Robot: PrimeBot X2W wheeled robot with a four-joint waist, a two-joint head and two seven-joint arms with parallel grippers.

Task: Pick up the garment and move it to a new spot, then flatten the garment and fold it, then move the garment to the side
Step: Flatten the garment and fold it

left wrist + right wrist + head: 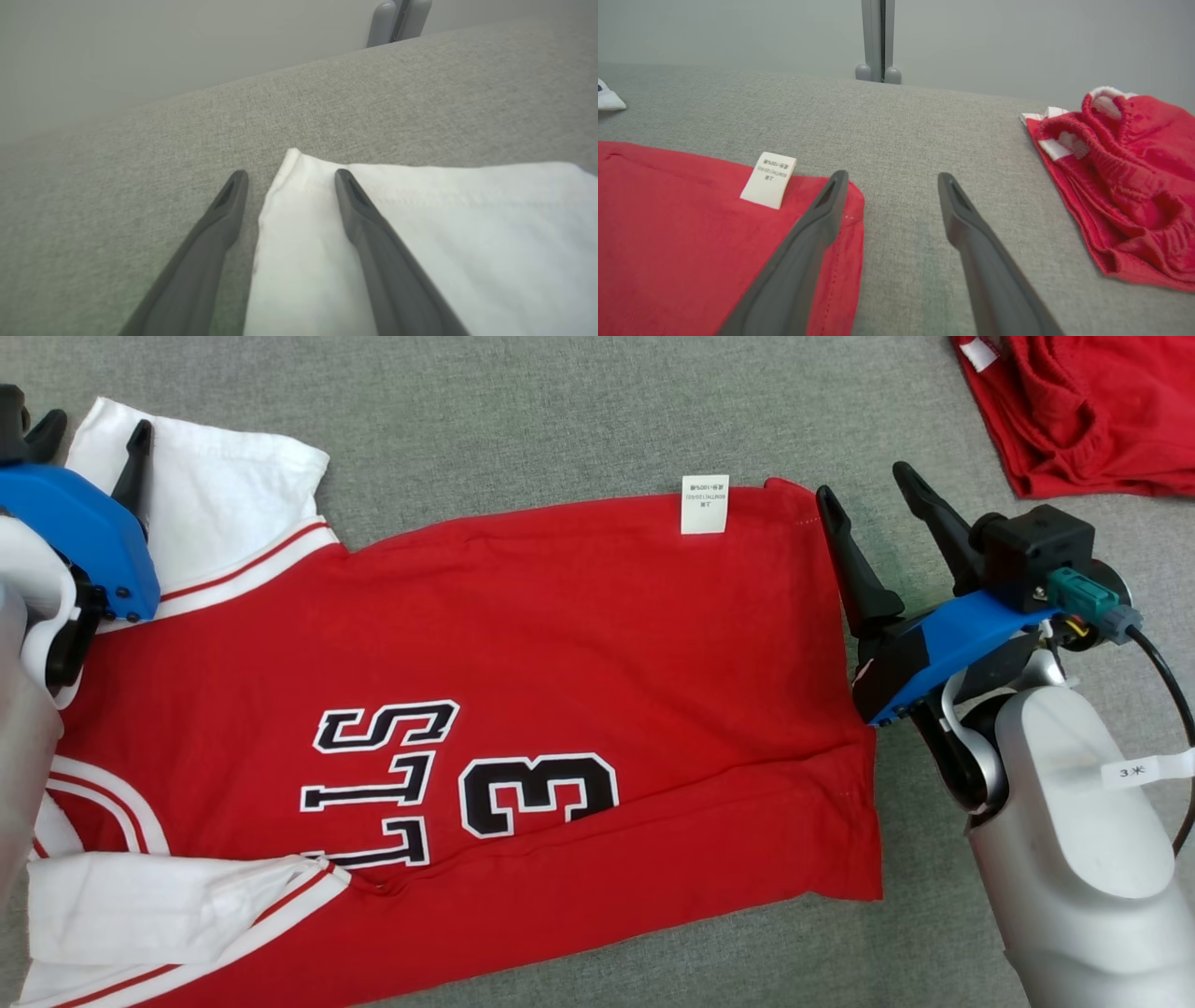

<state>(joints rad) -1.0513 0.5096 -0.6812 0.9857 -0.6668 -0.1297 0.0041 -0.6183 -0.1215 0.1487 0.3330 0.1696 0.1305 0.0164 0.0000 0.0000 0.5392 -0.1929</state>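
A red garment, a jersey with black-and-white lettering and white sleeves, lies spread flat on the grey fabric surface. Its white care label sticks up at the far hem. My left gripper hovers open over the far white sleeve. In the left wrist view the sleeve's corner lies between and under the spread fingers of that gripper. My right gripper stands open at the garment's right hem corner. There one finger is over the red cloth near the label and the other over bare surface, the gripper holding nothing.
A second, crumpled red garment lies at the far right, also in the right wrist view. The near white sleeve is folded at the lower left. A grey post stands beyond the surface's far edge.
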